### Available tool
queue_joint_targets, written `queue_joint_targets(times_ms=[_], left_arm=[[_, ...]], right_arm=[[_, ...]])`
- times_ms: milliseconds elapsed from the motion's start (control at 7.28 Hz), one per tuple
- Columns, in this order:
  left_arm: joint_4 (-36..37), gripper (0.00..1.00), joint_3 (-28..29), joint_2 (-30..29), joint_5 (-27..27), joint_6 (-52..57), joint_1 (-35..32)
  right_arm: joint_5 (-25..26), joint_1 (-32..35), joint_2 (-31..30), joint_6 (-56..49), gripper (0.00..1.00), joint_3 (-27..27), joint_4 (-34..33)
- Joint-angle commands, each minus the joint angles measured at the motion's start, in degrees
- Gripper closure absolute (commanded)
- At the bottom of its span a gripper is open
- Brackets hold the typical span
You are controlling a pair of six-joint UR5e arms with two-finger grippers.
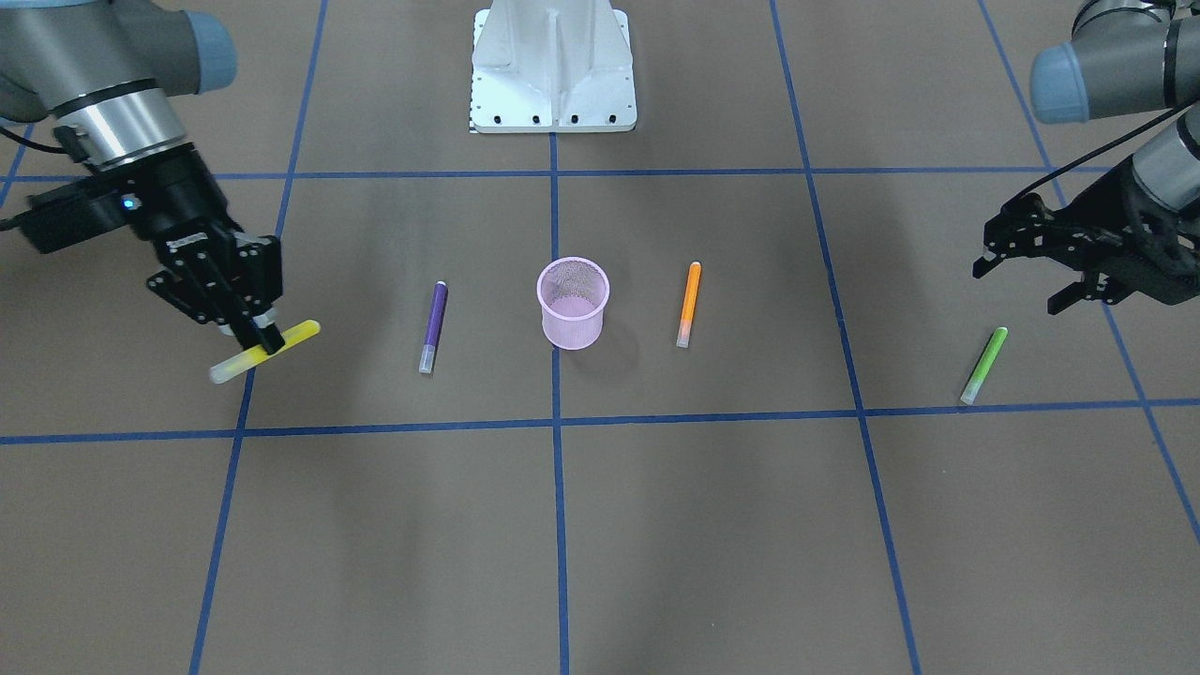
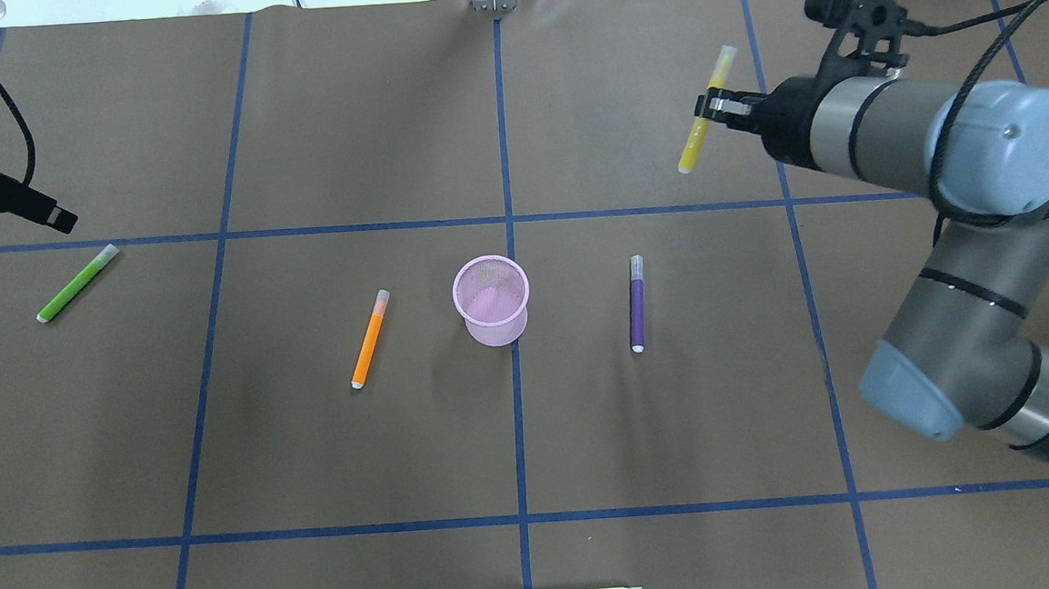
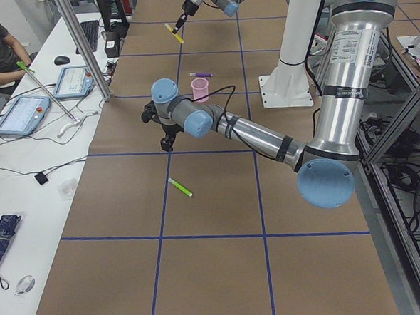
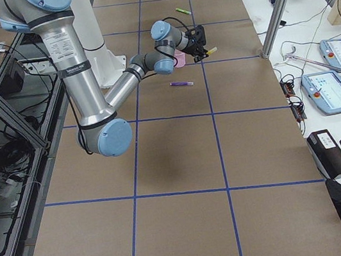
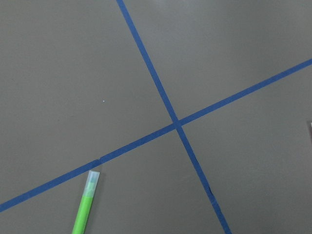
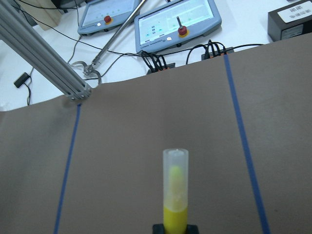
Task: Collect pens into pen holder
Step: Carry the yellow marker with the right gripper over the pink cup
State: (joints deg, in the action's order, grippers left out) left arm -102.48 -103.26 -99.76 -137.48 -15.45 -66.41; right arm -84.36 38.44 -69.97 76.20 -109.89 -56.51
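**Yellow pen pinched in right gripper**

The right gripper [image 1: 265,339] is closed on the mid-barrel of the slim yellow pen [image 1: 298,333], whose frosted cap juts out. The left gripper [image 1: 1020,286] hangs spread wide and empty, with the green pen [image 1: 984,366] lying near it. Between the grippers stands the round pink wire-mesh pen holder [image 1: 573,302]. The purple pen [image 1: 433,328] lies on its right-gripper side and the orange pen [image 1: 689,305] on its left-gripper side.

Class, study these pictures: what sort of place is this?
Probably a robotics lab: a left arm and right arm reach over a table gridded with blue tape, and control pendants lie on a side bench.
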Motion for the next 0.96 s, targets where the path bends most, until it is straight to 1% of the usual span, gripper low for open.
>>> queue_joint_targets(times_ms=[0,137,275,412,550,824], left_arm=[[0.0,0.01,0.3,1.2,0.3,0.0,0.7],[-0.1,0.01,0.8,1.3,0.6,0.2,0.7],[-0.2,0.01,0.8,1.4,0.7,0.2,0.6],[-0.2,0.01,0.9,1.4,0.7,-0.3,0.6],[-0.2,0.01,0.9,1.5,1.1,-0.3,0.6],[-0.2,0.01,1.1,1.3,1.0,-0.3,0.6]], right_arm=[[16.3,-13.6,11.4,4.2,1.0,0.3,-14.0],[24.8,-19.2,14.2,4.2,1.0,2.9,-14.9],[28.8,-21.5,17.5,4.8,1.0,7.0,-14.9],[31.3,-22.8,17.8,6.7,1.0,8.9,-14.9],[31.9,-23.1,18.0,6.7,1.0,10.0,-14.9],[32.0,-23.6,16.9,6.7,1.0,10.1,-14.9]])
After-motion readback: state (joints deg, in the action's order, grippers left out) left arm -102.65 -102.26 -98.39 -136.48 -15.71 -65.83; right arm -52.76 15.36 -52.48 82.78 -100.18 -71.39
